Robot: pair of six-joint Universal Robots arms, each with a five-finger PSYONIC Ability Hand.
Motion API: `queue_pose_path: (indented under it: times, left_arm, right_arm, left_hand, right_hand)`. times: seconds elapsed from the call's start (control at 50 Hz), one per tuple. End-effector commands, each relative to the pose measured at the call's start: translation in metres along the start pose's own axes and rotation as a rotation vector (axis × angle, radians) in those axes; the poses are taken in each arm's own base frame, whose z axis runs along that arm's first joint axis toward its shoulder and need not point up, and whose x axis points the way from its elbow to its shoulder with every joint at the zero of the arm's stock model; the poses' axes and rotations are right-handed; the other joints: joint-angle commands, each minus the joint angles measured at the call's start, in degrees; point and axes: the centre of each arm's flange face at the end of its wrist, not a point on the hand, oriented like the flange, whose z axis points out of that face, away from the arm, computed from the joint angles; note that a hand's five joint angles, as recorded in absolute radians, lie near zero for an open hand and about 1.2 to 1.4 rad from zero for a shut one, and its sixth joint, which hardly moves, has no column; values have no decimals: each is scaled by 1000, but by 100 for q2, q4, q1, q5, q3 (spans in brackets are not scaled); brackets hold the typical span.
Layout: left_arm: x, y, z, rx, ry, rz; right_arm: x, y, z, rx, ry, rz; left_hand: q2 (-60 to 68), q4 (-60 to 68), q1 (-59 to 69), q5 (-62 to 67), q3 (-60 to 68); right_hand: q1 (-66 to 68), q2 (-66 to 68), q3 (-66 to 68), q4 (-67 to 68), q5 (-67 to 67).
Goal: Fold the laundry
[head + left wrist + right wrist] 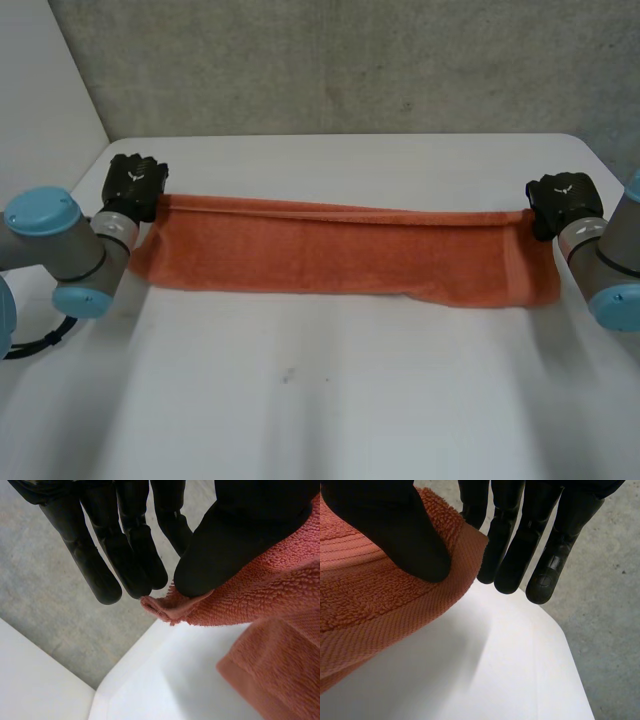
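- Head view is showing an orange towel (340, 250) lying as a long folded band across the white table (320, 400), its far edge stretching taut between both hands.
- Left hand (135, 185) is pinching the towel's 10 o'clock corner, thumb pressing it toward straight fingers (132, 540).
- Right hand (562, 200) is pinching the 2 o'clock corner, thumb lying on the terry and fingers behind it.
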Motion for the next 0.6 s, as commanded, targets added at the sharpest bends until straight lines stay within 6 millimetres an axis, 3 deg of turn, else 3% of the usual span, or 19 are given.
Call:
queue_pose_path:
  times: [0.02, 0.04, 0.06, 0.08, 0.1, 0.12, 0.14, 0.16, 0.26, 0.3, 0.36, 0.4, 0.46, 0.6]
  left_arm:
    - [11, -4, 2, 57, 27, 8]
    - [11, -4, 2, 58, 27, 8]
    - [12, -3, 2, 68, 32, 9]
    - [14, -2, 2, 78, 37, 9]
    - [14, -2, 2, 78, 37, 9]
    - [15, -4, 2, 85, 37, 11]
    - [15, -4, 2, 85, 37, 11]
    - [16, -5, 2, 88, 34, 11]
    - [17, -10, 0, 105, 40, 12]
    - [14, -16, 0, 121, 31, 16]
    - [6, -28, 1, 149, 8, 21]
    - [1, -40, -4, 160, 4, 23]
    - [-6, -52, -9, 167, -9, 22]
    - [-17, -73, -33, 148, -12, 15]
  right_arm:
    - [-5, 3, 9, 9, -3, -40]
    - [-5, 3, 9, 9, -3, -40]
    - [-5, 3, 10, 11, -2, -47]
    - [-6, 3, 10, 11, 0, -52]
    - [-6, 3, 10, 11, 0, -52]
    - [-5, 2, 11, 9, 13, -51]
    - [-2, 0, 11, 12, 31, -50]
    - [-2, 0, 11, 12, 32, -50]
    - [10, -21, 7, 49, 72, -38]
    - [21, -42, 1, 91, 98, -27]
    - [27, -51, -3, 110, 109, -14]
    - [39, -72, -13, 153, 130, 13]
    - [47, -88, -24, 180, 140, 37]
    - [43, -94, -48, 132, 71, 38]
  left_hand:
    - [1024, 1029, 1253, 1119, 1039]
    - [1024, 1029, 1253, 1119, 1039]
    - [1024, 1029, 1253, 1119, 1039]
    - [-839, -834, -610, -744, -824]
    - [-857, -853, -629, -763, -843]
    - [-4438, -4434, -4209, -4343, -4423]
    - [-4474, -4469, -4245, -4379, -4459]
    - [-5976, -5971, -5747, -5881, -5961]
    - [-5976, -5971, -5747, -5881, -5961]
    - [-5976, -5971, -5747, -5881, -5961]
    - [-5976, -5971, -5747, -5881, -5961]
    - [-5976, -5971, -5747, -5881, -5961]
    - [-5976, -5971, -5747, -5881, -5961]
    - [-5938, -5934, -5709, -5843, -5923]
  right_hand:
    - [2397, 1228, 1154, 1163, 1290]
    - [2397, 1228, 1154, 1163, 1290]
    - [1570, 401, 328, 336, 463]
    - [-1286, -2455, -2528, -2520, -2393]
    - [-1314, -2483, -2557, -2549, -2421]
    - [-3946, -5115, -5188, -5180, -5053]
    - [-4603, -5772, -5846, -5837, -5710]
    - [-4603, -5772, -5846, -5837, -5710]
    - [-4603, -5772, -5846, -5837, -5710]
    - [-4603, -5772, -5846, -5837, -5710]
    - [-4603, -5772, -5846, -5837, -5710]
    - [-4603, -5772, -5846, -5837, -5710]
    - [-4603, -5772, -5846, -5837, -5710]
    - [-4603, -5772, -5846, -5837, -5710]
